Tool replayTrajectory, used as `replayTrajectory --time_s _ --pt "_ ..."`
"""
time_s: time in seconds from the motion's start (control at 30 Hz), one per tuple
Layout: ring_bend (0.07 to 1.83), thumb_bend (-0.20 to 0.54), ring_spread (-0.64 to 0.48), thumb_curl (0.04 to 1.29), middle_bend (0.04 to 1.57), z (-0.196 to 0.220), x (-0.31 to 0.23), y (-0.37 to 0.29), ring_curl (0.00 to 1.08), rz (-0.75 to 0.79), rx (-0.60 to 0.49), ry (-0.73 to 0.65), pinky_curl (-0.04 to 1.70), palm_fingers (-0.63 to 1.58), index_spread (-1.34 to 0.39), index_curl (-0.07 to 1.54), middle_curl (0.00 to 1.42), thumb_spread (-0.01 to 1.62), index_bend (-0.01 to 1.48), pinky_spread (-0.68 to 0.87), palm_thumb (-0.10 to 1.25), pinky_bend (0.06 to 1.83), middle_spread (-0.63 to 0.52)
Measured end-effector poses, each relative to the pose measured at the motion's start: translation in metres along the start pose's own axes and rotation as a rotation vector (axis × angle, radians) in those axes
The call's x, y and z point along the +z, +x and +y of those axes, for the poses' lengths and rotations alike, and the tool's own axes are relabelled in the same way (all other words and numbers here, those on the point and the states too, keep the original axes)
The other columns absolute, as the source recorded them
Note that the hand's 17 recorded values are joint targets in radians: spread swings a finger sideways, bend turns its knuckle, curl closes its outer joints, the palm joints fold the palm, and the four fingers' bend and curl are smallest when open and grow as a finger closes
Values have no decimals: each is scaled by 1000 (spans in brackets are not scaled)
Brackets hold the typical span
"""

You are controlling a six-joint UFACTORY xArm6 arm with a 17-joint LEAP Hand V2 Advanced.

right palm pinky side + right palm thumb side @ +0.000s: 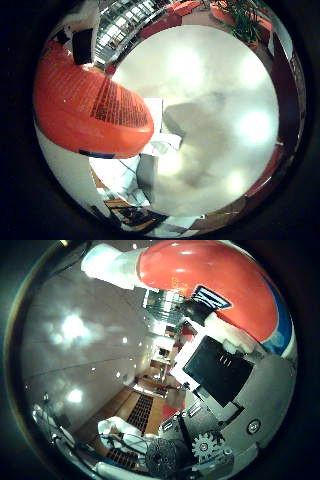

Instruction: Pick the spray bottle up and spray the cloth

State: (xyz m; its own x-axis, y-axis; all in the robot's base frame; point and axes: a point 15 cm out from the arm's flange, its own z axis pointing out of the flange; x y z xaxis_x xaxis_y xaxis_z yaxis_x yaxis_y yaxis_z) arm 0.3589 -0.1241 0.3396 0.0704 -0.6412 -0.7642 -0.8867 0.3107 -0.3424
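The spray bottle (pixel 85 110) is orange-red with a printed label and fills much of the little finger side view, close against my palm. Its white neck (pixel 110 265) shows in the thumb side view to the left of the red body (pixel 210 280). My right hand (pixel 220 370) has its black and white fingers curled against the bottle, and one finger (pixel 82 42) wraps over its far side. A pale crumpled cloth (pixel 162 142) lies on the white table (pixel 225 90), just beyond the bottle's edge and partly hidden by it.
A soft shadow (pixel 200 145) falls on the table beside the cloth. Red seats (pixel 170 20) and a green plant (pixel 245 20) stand past the table's far edge. A room with wooden flooring (pixel 145 410) shows in the thumb side view.
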Motion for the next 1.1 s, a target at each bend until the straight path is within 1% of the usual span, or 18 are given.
replayTrajectory --time_s 0.07,0.27,0.53,0.7,0.87,1.0,1.1 --pt "1398 -15 -216 691 1417 0 -8 -16 752 22 -6 -64 1234 1106 -190 790 703 966 1202 -163 1086 1137 -101" --pt "1389 -14 -217 725 1419 9 -32 -56 766 179 -42 -284 1324 1111 -189 782 693 941 1209 -157 1061 1090 -101" --pt "1375 -14 -218 755 1420 32 -53 -86 778 435 -146 -522 1399 1120 -189 773 682 926 1207 -153 1036 1047 -100" --pt "1369 -14 -219 769 1421 45 -55 -94 784 601 -218 -663 1425 1123 -192 770 678 930 1206 -161 1028 1032 -100" --pt "1363 -14 -220 779 1423 51 -65 -98 789 779 -279 -753 1441 1128 -196 768 673 932 1203 -169 1026 1022 -99" --pt "1360 -14 -221 784 1424 48 -74 -98 793 953 -341 -826 1449 1129 -197 767 671 933 1203 -175 1025 1017 -99" --pt "1356 -13 -221 787 1423 47 -76 -102 795 1049 -375 -872 1454 1132 -198 767 669 939 1201 -178 1023 1019 -99"
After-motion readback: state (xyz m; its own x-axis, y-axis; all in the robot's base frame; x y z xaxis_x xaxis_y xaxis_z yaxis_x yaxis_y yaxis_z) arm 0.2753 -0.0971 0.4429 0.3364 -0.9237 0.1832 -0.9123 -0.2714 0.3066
